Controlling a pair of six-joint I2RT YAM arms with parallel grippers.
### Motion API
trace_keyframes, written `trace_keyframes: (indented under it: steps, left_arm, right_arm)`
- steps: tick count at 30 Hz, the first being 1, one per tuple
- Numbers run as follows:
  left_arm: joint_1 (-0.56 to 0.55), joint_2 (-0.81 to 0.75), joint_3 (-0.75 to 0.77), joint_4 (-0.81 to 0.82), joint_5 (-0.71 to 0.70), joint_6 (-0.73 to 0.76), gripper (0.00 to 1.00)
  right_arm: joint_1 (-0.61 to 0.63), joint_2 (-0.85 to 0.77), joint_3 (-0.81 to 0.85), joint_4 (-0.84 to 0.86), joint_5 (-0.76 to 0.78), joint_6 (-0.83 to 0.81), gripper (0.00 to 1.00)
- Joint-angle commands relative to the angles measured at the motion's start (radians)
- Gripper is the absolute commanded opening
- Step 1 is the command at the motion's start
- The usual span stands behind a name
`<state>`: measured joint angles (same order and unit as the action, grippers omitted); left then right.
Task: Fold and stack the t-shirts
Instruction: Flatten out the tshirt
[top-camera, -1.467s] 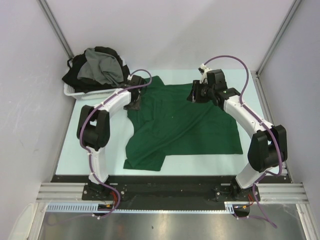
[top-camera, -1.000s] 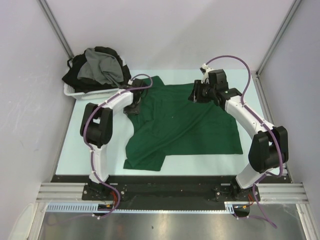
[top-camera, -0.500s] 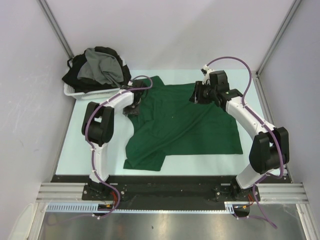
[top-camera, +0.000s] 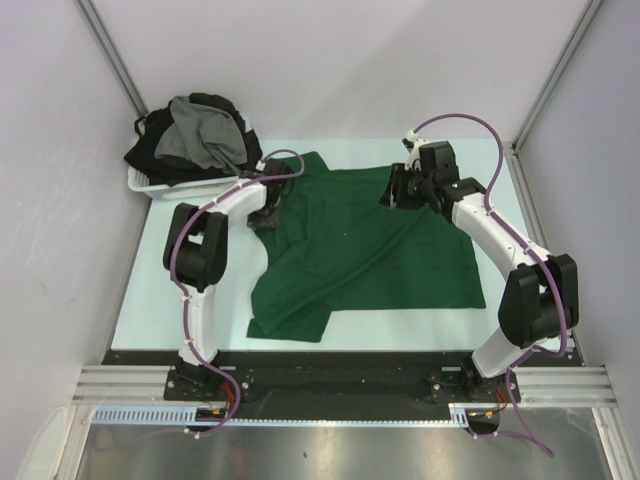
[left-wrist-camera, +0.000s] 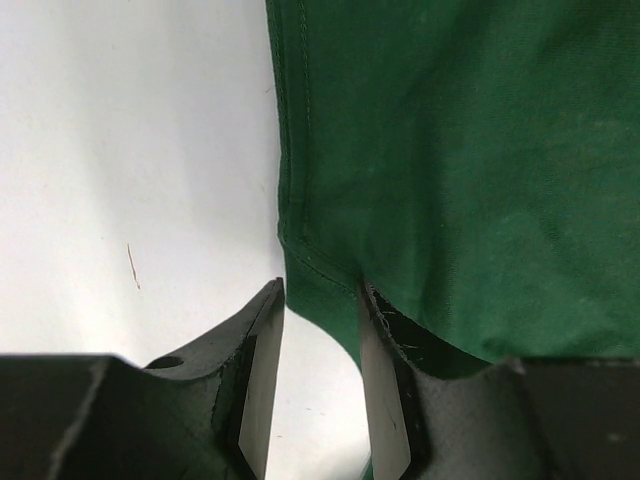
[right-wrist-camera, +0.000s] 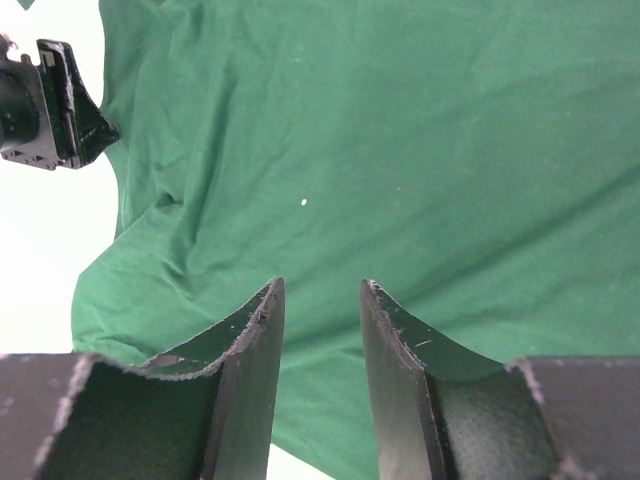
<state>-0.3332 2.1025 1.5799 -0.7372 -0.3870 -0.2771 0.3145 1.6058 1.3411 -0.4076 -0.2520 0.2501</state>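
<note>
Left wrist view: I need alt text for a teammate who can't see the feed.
The left gripper has its jaws apart, with the stitched edge of the dark green t-shirt lying in the gap between its fingertips. The shirt fills the right of the frame, and bare white table fills the left.

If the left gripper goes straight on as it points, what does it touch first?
The green shirt: its hemmed edge lies just ahead of the left gripper, crossing the gap between the open jaws, with bare table beside it. Depth is hard to judge, but cloth likely comes first.
</note>
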Motion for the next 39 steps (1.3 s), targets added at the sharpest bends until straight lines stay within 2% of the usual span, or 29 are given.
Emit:
trace_keyframes:
  steps: [1, 16, 21, 26, 27, 29, 31, 35, 36, 38, 39]
  left_arm:
    - [0.019, -0.001, 0.0, 0.032, 0.007, 0.029, 0.4]
    - [0.045, 0.047, 0.031, 0.01, 0.059, 0.013, 0.38]
    - [0.045, 0.056, 0.037, 0.007, 0.076, 0.015, 0.21]
    - [0.045, 0.071, 0.045, 0.002, 0.08, 0.015, 0.12]
    - [0.046, 0.071, 0.046, 0.002, 0.08, 0.015, 0.07]
    - [0.045, 0.076, 0.054, 0.001, 0.079, 0.016, 0.06]
    - [0.045, 0.083, 0.064, -0.008, 0.08, 0.016, 0.08]
    - [0.045, 0.083, 0.061, -0.008, 0.092, 0.016, 0.24]
    - [0.045, 0.083, 0.061, -0.01, 0.108, 0.016, 0.29]
    - [0.046, 0.082, 0.066, -0.014, 0.112, 0.007, 0.51]
    - [0.046, 0.085, 0.069, -0.024, 0.117, 0.006, 0.55]
  right_arm:
    - [-0.005, -0.03, 0.046, -0.016, 0.006, -0.018, 0.41]
    - [-0.015, -0.014, 0.078, -0.043, 0.03, -0.038, 0.41]
    - [-0.029, -0.018, 0.076, -0.05, 0.03, -0.04, 0.41]
    - [-0.035, -0.023, 0.078, -0.056, 0.031, -0.044, 0.41]
    - [-0.037, -0.023, 0.076, -0.057, 0.031, -0.043, 0.41]
    - [-0.038, -0.023, 0.075, -0.06, 0.03, -0.043, 0.41]
    - [-0.038, -0.023, 0.076, -0.059, 0.026, -0.044, 0.41]
    - [-0.038, -0.023, 0.073, -0.057, 0.025, -0.043, 0.41]
    - [-0.038, -0.023, 0.073, -0.059, 0.023, -0.041, 0.41]
    - [-0.038, -0.024, 0.073, -0.06, 0.019, -0.041, 0.41]
    - [-0.038, -0.024, 0.073, -0.06, 0.017, -0.04, 0.41]
